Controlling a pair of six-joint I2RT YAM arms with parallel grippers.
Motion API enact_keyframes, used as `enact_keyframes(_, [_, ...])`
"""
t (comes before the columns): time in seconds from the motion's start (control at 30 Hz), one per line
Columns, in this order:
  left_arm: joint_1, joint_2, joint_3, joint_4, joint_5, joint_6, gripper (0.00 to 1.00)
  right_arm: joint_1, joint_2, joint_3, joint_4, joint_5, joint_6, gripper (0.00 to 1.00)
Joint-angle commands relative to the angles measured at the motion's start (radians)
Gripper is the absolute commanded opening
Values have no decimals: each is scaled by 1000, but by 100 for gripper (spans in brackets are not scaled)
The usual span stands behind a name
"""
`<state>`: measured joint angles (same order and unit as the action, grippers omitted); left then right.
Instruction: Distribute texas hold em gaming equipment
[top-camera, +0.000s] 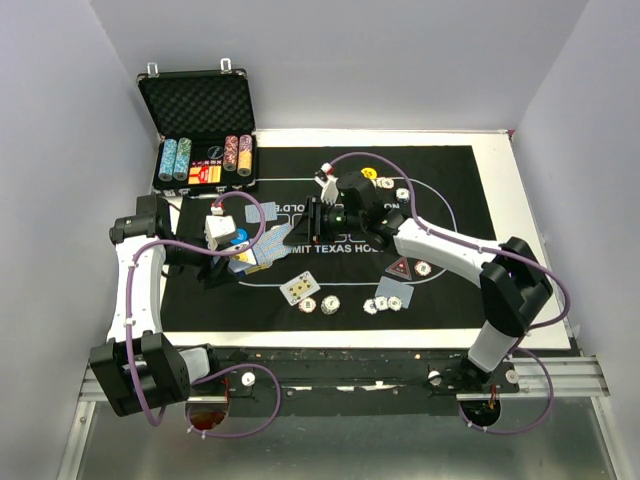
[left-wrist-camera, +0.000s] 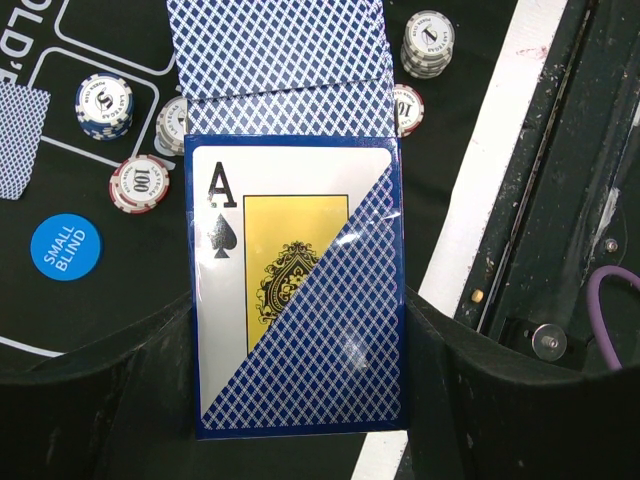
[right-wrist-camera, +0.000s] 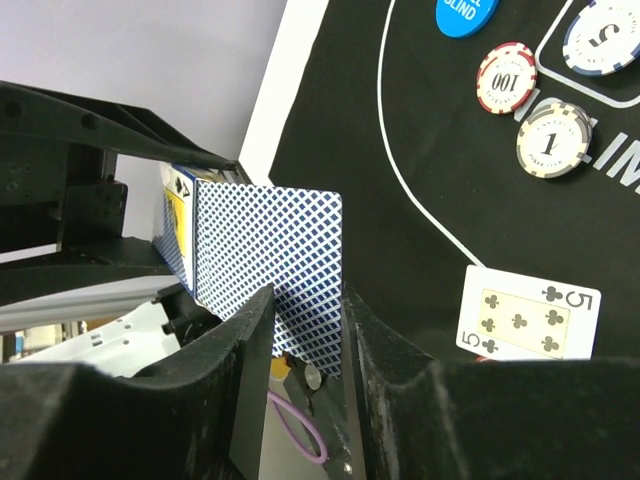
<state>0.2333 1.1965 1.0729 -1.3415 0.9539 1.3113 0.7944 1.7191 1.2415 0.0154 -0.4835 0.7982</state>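
**Arms meet over the mat's near left, a deck between them**

From its base at the near left, the left arm (top-camera: 125, 300) bends out at the elbow and reaches right, over the near left part of the black mat (top-camera: 450, 290). The left jaws are clamped on the sides of a deck (left-wrist-camera: 300, 290). Its ace-of-spades face looks up at the wrist camera and its long axis runs out along the fingers. Blue-backed cards (left-wrist-camera: 280, 50) stick out past its far end. On the mat beyond lie a blue small-blind button (left-wrist-camera: 65, 247) and chips (left-wrist-camera: 140, 185).

The right arm (top-camera: 450, 255) folds near the desk's (top-camera: 495, 170) right edge and stretches left to mid-mat. The right jaws stand narrow about the lower edge of a single card (right-wrist-camera: 270, 260), upright and tilted, blue back to the wrist camera. I cannot tell whether they pinch it. A five of clubs (right-wrist-camera: 530, 320) lies face up nearby. Farthest off, the open case (top-camera: 200, 110) sits at the far left
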Motion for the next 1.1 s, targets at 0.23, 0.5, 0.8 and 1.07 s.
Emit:
enact_keyframes(0.23, [-3, 8, 19, -281, 68, 9, 12, -26, -79, -62, 73, -20, 74, 33])
enact_keyframes(0.5, [-5, 8, 24, -280, 69, 6, 12, -60, -104, -106, 113, -49, 108, 28])
enact_keyframes(0.8, [-5, 11, 24, -280, 69, 6, 12, -106, -113, -189, 268, -135, 240, 17])
enact_keyframes(1.07, [-5, 12, 19, -280, 68, 16, 12, -149, -104, -258, 464, -210, 400, 1])
